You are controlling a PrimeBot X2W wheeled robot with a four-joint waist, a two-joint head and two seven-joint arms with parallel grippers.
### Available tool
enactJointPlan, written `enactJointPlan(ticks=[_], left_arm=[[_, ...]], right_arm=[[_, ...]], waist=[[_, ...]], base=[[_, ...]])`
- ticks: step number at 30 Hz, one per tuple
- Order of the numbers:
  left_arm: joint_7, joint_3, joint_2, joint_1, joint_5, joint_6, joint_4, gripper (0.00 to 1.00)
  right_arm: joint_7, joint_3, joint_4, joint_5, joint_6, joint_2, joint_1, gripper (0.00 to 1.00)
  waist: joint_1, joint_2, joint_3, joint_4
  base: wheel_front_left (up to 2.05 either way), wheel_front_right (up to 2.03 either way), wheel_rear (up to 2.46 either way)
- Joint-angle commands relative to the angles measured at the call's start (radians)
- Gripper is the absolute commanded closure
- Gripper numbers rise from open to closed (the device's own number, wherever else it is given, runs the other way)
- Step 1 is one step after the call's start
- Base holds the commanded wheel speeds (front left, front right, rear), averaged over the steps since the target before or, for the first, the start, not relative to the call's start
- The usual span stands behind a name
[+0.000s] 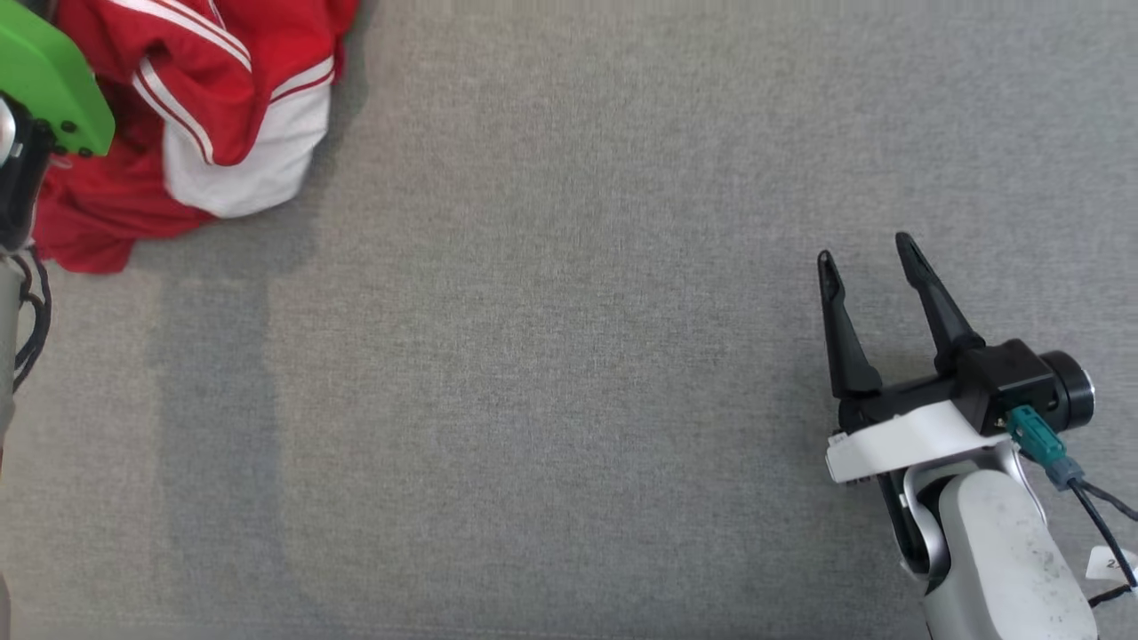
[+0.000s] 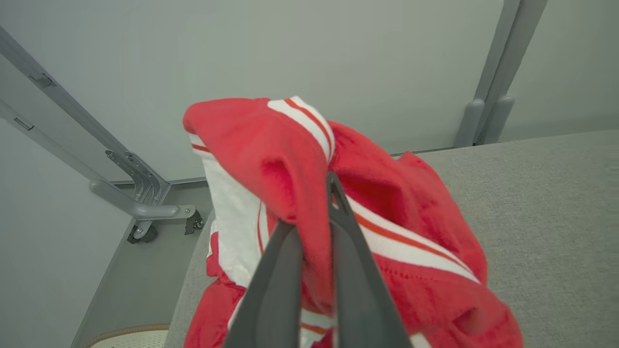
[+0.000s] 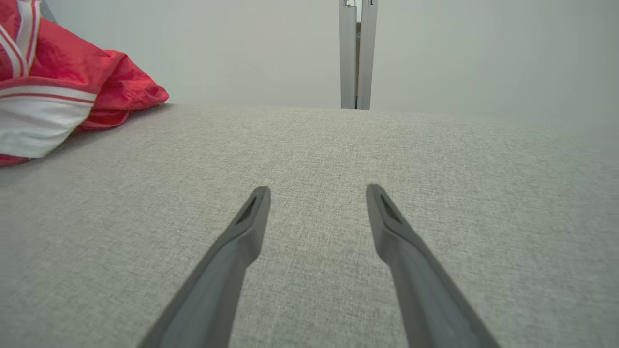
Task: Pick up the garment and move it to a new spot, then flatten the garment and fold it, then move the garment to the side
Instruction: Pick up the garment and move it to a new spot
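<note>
The left pincer (image 2: pixel 312 217) was clamped on the crumpled red-and-white striped garment (image 1: pixel 231 116) at the grey cloth desk's (image 1: pixel 569 356) far-left corner; the right pincer (image 1: pixel 867 249) stood apart. It was best lifted high before carrying, to avoid drag.

- Head view looks straight down on the grey worktop (image 1: pixel 569 400).
- Left wrist view sits close against the red garment (image 2: pixel 396 203), facing the wall (image 2: pixel 290 48).
- Right wrist view looks low along the worktop; all three share the garment.

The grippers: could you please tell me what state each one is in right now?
Left gripper: shut on the red-and-white garment.
Right gripper: open, holding nothing.
</note>
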Motion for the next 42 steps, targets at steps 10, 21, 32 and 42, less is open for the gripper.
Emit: enactJointPlan(ticks=[10, 21, 32, 42], left_arm=[[0.053, -0.139, -0.05, -0.067, 0.003, -0.002, -0.177, 1.0], [-0.002, -0.234, -0.295, -0.046, -0.107, 0.002, -0.326, 1.0], [-0.266, -0.257, -0.369, 0.247, -0.181, 0.051, -0.194, 1.0], [-0.414, -0.204, -0.33, 0.307, -0.174, 0.067, 0.123, 0.62]], right_arm=[[-0.001, -0.018, 0.037, 0.08, -0.001, -0.003, 0.073, 0.0], [-0.001, -0.035, 0.051, 0.124, -0.001, -0.003, 0.098, 0.0], [-0.001, -0.074, 0.035, 0.135, -0.001, -0.003, 0.058, 0.0], [-0.001, -0.075, 0.031, 0.122, -0.001, -0.003, 0.037, 0.0]], waist=[[-0.0001, 0.0, -0.251, -0.124], [-0.0001, 0.0, -0.256, -0.255], [-0.0001, 0.0, -0.134, -0.309], [-0.0001, 0.0, -0.08, -0.29]], base=[[0.0, 0.0, 0.0], [0.0, 0.0, 0.0], [0.0, 0.0, 0.0], [0.0, 0.0, 0.0]])
